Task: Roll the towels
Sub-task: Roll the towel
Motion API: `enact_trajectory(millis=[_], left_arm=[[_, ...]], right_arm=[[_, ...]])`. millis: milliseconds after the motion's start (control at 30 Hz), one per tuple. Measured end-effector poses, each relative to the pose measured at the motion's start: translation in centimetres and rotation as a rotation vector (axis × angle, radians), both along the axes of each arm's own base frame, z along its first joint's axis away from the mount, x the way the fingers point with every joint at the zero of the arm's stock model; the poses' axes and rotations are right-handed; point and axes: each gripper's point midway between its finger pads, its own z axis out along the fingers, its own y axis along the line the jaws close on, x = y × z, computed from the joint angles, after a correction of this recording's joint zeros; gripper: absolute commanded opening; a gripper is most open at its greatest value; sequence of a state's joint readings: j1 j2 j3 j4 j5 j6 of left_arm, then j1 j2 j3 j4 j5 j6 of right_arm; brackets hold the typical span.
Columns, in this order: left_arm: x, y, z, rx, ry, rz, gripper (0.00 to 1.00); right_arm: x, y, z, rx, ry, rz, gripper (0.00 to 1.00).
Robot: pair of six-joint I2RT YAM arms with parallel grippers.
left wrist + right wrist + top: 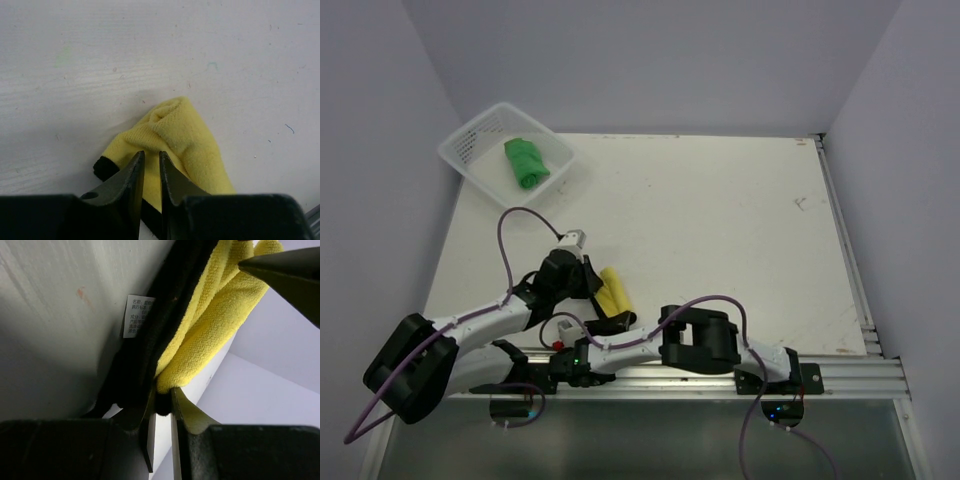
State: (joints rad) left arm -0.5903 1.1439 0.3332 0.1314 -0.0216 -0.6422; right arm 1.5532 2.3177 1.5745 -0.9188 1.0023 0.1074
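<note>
Yellow towel (186, 142) is partly hidden under the left gripper (151, 153).

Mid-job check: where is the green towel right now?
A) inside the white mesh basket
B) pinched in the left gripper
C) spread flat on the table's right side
A: the green towel lies bundled inside the white mesh basket at the table's far left corner.

green towel (525, 162), yellow-and-black towel (615, 290), white mesh basket (468, 143)

White tag (138, 315) on black-backed yellow towel (215, 330), rows of tiny dark print, illegible
</note>
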Motion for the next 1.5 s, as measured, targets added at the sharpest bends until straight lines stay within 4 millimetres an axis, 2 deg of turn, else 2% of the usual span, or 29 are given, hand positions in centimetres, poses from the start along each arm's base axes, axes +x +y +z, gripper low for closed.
enact_trajectory(millis=[467, 833, 1000, 1067, 1300, 1500], left_arm=[[0.3, -1.8, 3.6, -0.093, -0.054, -0.062, 0.23], [0.6, -4.6, 4.5, -0.164, -0.017, -0.154, 0.26], [1.6, -6.1, 6.2, -0.184, -0.048, -0.212, 0.26], [1.5, -6.5, 5.9, -0.186, -0.036, -0.236, 0.25], [0.0, -6.7, 2.4, -0.163, 0.08, -0.287, 0.25], [-0.6, -6.5, 1.8, -0.149, 0.093, -0.308, 0.25]], right_arm=[[0.0, 0.1, -0.1, -0.074, 0.003, 0.011, 0.0], [0.1, 0.1, -0.1, -0.082, 0.004, 0.01, 0.0], [0.1, 0.1, -0.1, -0.085, 0.004, 0.01, 0.0], [0.1, 0.1, -0.2, -0.091, 0.004, 0.011, 0.0], [0.1, 0.1, -0.2, -0.1, 0.004, 0.012, 0.0], [0.1, 0.1, -0.2, -0.11, 0.005, 0.012, 0.0]])
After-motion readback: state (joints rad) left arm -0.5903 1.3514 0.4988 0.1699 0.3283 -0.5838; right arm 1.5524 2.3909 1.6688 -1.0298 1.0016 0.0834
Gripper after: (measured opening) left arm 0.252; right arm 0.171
